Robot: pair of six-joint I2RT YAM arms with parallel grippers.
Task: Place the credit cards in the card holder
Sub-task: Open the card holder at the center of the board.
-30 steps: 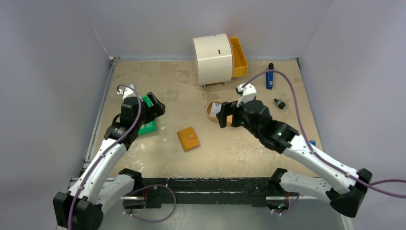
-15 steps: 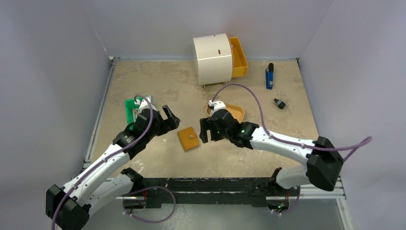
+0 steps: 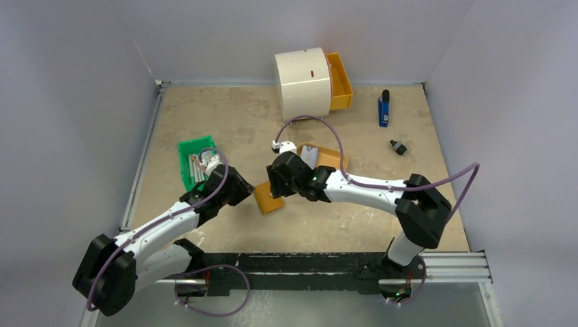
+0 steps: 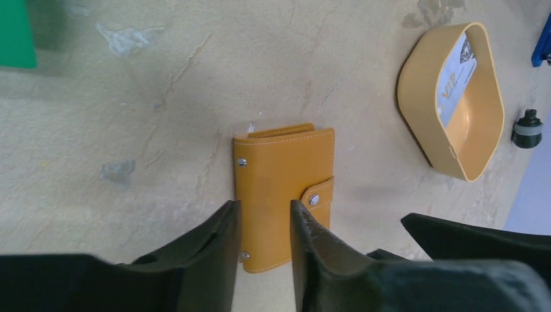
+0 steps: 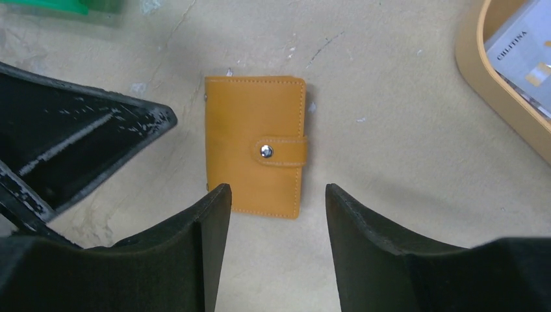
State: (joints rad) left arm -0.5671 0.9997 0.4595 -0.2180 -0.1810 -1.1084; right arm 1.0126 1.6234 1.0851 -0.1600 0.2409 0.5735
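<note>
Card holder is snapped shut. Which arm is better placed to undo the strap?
Right, probably. In its wrist view the right claw stands open with the snap nearly centred ahead of its fingers. The left claw hovers near the spine side of the card holder, which suits pinning it.

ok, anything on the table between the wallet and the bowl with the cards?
Nothing: bare table between wallet and bowl, plain in the left wrist view.

Hands near card holder [image 4: 286, 169], not touching
</note>
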